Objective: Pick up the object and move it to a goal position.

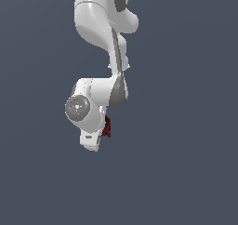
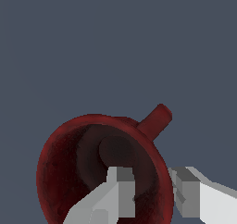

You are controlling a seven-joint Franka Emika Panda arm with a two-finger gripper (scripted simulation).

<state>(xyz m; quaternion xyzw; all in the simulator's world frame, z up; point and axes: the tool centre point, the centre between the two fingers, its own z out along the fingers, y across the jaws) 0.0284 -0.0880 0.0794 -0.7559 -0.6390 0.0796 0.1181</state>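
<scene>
The arm [image 1: 100, 38] is glossy white all over, made of rounded, chunky segments with darker grey bands at the joints. One joint ends in a round grey cap [image 1: 77, 107] with a dimpled look. The gripper [image 2: 150, 193] has blocky, squared-off fingers [image 2: 119, 190], white to light grey with darker grey faces near the tips.

The mug [image 2: 69, 172] was dark red, its wall faintly mottled, its inside shading to near-black at the bottom. Its handle [image 2: 156, 120] was the same red. The fingers [image 2: 119, 190] were white with grey pads. The arm [image 1: 100, 29] was glossy white with grey joints. Everything behind was flat slate blue-grey.
</scene>
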